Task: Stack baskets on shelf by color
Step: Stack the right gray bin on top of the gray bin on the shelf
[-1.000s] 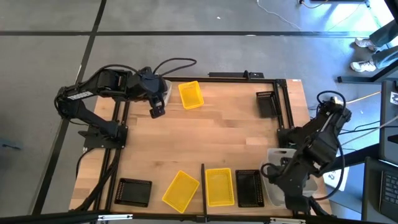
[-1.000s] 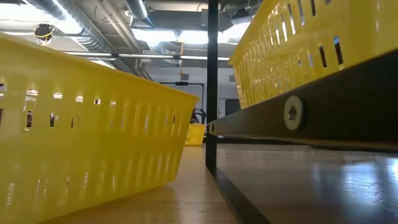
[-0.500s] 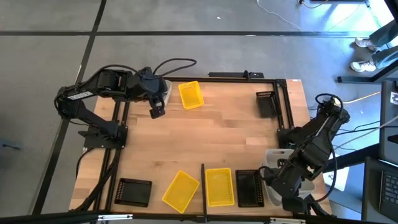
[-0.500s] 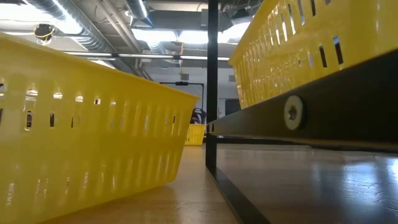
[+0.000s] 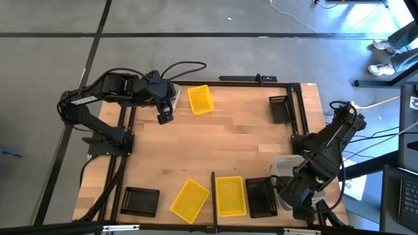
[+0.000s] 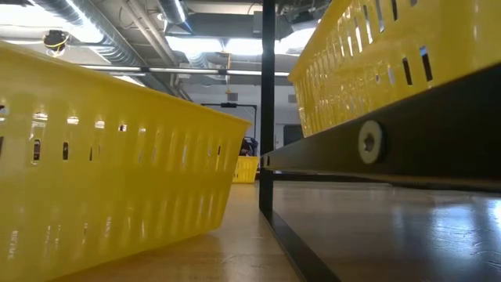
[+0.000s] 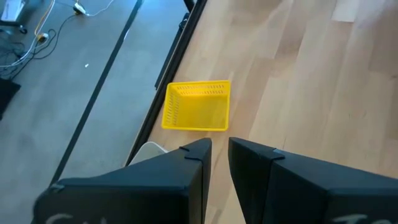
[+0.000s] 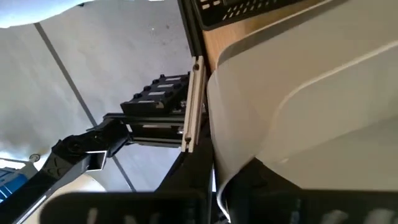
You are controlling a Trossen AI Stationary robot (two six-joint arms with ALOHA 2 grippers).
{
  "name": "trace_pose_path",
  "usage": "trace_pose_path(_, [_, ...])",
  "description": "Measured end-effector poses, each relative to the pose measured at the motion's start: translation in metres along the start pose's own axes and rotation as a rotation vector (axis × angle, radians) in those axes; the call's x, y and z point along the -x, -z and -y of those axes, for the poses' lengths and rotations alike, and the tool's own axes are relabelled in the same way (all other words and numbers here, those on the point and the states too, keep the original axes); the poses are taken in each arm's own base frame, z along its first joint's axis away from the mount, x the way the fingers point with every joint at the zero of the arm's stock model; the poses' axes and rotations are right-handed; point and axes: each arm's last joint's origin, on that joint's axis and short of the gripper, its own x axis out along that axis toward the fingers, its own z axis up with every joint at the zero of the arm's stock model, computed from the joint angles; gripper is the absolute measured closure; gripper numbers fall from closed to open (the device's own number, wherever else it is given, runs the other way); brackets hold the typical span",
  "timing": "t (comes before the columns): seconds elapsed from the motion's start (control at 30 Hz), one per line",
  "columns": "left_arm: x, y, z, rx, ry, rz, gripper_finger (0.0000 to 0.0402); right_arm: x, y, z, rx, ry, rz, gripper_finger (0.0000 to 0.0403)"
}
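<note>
Translucent grey-white basket (image 5: 285, 163), smooth-walled with rounded corners, at the surface's (image 5: 228, 143) near right corner, just beside a black mesh basket (image 5: 261, 197). Mostly hidden beneath the right gripper (image 5: 292, 188); long axis seemingly running near edge to far, like its black neighbour's. Seen through the right wrist camera, pale wall against the dark fingers; jaws clamped or let go, cannot tell. Left gripper (image 5: 165, 117) hovering at the far left by a yellow basket (image 5: 200, 99), jaws drawn close, gripping nothing.
</note>
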Motion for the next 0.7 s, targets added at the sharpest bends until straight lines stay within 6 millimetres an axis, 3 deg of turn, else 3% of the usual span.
trace_pose_path(0.53, [0.0001, 0.0, 0.0, 0.0, 0.0, 0.0, 0.0354, 0.0, -0.0005, -0.0009, 0.042, -0.004, 0.015, 0.039])
trace_pose_path(0.7, [0.0001, 0.0, -0.0001, 0.0, 0.0, 0.0, 0.0354, -0.0001, -0.0004, -0.0008, 0.027, -0.002, 0.016, 0.0371])
